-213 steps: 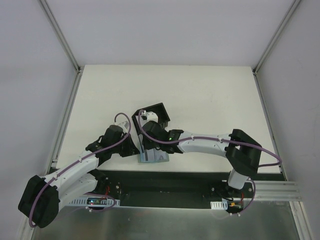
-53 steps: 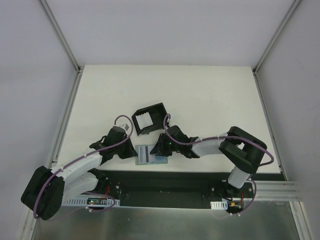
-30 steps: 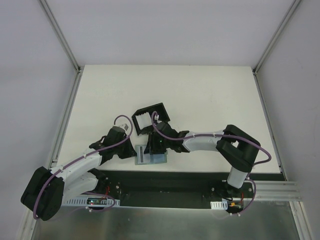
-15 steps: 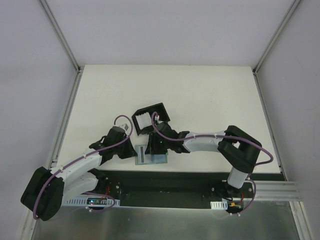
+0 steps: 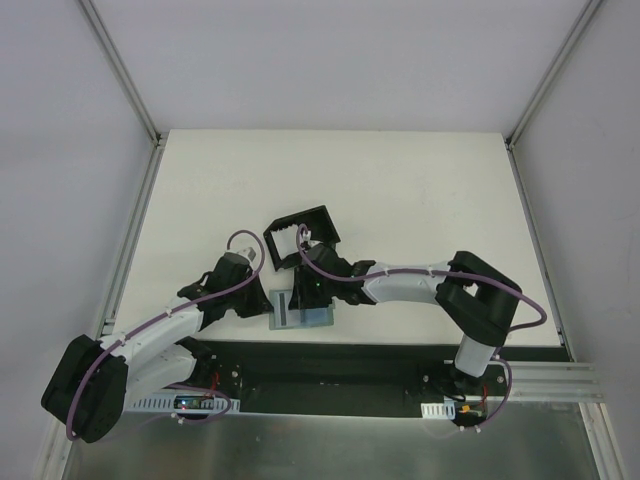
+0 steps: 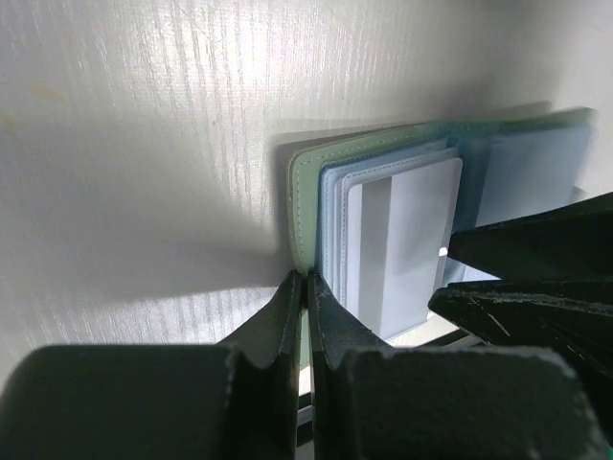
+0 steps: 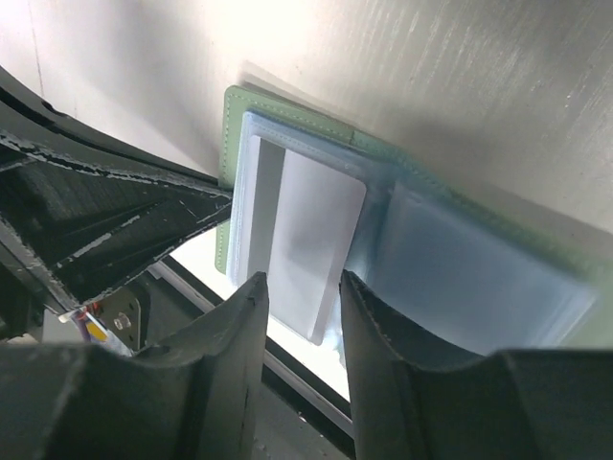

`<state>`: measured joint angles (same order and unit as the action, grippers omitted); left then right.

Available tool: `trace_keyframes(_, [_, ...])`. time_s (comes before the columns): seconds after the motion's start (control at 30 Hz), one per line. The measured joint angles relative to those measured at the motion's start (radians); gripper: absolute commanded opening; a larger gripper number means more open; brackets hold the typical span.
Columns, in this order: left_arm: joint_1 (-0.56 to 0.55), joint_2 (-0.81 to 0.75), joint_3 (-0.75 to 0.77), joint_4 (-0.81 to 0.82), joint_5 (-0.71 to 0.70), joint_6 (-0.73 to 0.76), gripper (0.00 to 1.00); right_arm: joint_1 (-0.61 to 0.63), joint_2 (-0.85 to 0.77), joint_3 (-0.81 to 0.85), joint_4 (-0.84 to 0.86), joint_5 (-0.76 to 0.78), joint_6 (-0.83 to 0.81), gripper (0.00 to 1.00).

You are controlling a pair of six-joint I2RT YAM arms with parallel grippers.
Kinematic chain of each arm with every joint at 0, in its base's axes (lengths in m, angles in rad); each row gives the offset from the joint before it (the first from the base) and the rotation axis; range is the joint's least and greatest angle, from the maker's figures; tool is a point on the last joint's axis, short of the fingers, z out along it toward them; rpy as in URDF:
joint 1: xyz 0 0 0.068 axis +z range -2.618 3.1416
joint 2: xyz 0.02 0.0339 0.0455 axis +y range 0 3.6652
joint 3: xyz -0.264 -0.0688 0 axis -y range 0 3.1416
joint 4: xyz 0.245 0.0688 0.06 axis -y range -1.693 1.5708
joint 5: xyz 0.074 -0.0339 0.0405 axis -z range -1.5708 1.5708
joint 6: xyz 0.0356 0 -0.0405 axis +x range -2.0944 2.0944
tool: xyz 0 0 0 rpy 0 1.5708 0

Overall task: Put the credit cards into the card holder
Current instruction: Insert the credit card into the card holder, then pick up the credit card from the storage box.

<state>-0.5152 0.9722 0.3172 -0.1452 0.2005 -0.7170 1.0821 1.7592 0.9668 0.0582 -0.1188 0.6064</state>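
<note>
The left gripper (image 6: 306, 287) is pressed shut on the near left edge of the grey-green case (image 6: 299, 192), whose rim is pinched between its two fingers at the bottom centre of the left wrist view. The case is spread open and flat on the white table (image 5: 400, 190), at the lower middle of the top view, just above the dark front rail. The right gripper (image 7: 304, 280) is held over the case with its jaws a narrow gap apart, set either side of the near end of the whitish-grey card (image 7: 306, 240); whether the card is touched cannot be told. That card, with its darker stripe, is lodged in the clear pockets on the left half of the case. A light blue card (image 7: 469, 278) is seen under the pockets of the right half. The black box is stood just above the case in the top view, apart from it.
</note>
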Motion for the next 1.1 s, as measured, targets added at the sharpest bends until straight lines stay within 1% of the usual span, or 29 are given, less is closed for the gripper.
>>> trace_keyframes(0.13, [0.000, -0.001, 0.000, 0.002, 0.000, 0.000, 0.00, -0.005, -0.017, 0.000, -0.029, 0.013, -0.030, 0.47])
trace_keyframes(0.23, [0.000, -0.006, 0.000, 0.001, 0.000, 0.000, 0.00, -0.021, -0.066, 0.013, -0.079, 0.024, -0.072, 0.50])
trace_keyframes(0.27, [0.000, -0.008, 0.000, 0.001, 0.000, 0.000, 0.00, -0.033, -0.085, 0.029, -0.098, 0.026, -0.090, 0.54])
trace_keyframes(0.33, [0.000, -0.013, 0.000, 0.000, 0.000, 0.000, 0.00, -0.068, -0.114, 0.077, -0.130, 0.031, -0.125, 0.61])
trace_keyframes(0.4, [0.000, -0.018, 0.000, 0.000, 0.000, 0.000, 0.00, -0.107, -0.132, 0.137, -0.148, 0.037, -0.162, 0.65])
trace_keyframes(0.53, [0.000, -0.024, 0.000, 0.000, 0.000, 0.000, 0.00, -0.175, -0.134, 0.261, -0.198, 0.043, -0.231, 0.68])
trace_keyframes(0.6, [0.000, -0.024, 0.000, 0.000, 0.000, 0.000, 0.00, -0.204, -0.112, 0.329, -0.237, 0.037, -0.259, 0.69])
trace_keyframes(0.7, [0.000, -0.024, 0.000, 0.000, 0.000, 0.000, 0.00, -0.242, -0.040, 0.441, -0.271, 0.025, -0.298, 0.70])
trace_keyframes(0.77, [0.000, -0.024, 0.000, 0.000, 0.000, 0.000, 0.00, -0.262, 0.009, 0.487, -0.296, 0.013, -0.316, 0.70])
trace_keyframes(0.97, [0.000, -0.024, 0.000, 0.000, -0.001, 0.001, 0.00, -0.291, 0.163, 0.575, -0.364, -0.027, -0.352, 0.71])
trace_keyframes(1.1, [0.000, -0.024, 0.000, 0.000, -0.001, 0.003, 0.00, -0.293, 0.233, 0.610, -0.395, -0.053, -0.362, 0.72])
